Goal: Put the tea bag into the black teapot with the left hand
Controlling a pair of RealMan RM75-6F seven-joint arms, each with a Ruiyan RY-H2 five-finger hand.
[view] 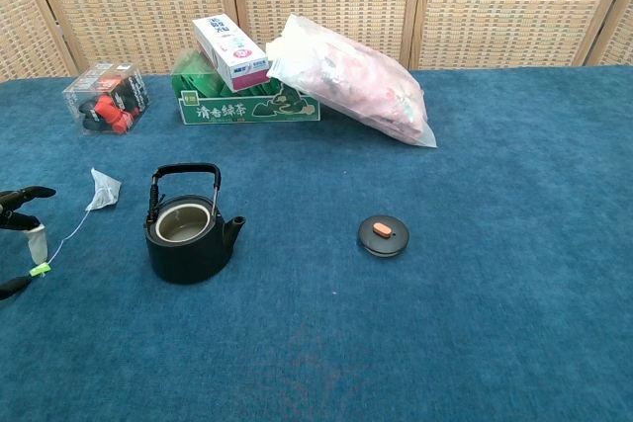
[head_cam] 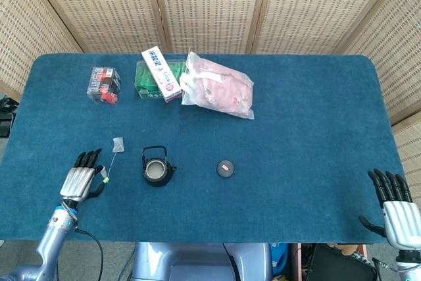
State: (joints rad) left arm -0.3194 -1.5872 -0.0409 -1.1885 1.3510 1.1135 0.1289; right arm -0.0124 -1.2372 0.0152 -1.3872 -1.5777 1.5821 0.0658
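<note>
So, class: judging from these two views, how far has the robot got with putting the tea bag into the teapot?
Done: the teapot stands open, its lid lying apart on the cloth. In hand: the left hand is beside the green tag on the string's end; whether it pinches it cannot be told. Left: the tea bag lies on the table, so lifting and lowering it in remain. The right hand is idle.

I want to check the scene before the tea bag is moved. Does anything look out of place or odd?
Nothing is spilled or damaged. The black teapot stands upright with its lid off, lying apart on the cloth to its right. The white box rests tilted on the green box. The tea bag lies flat beside the teapot.
</note>
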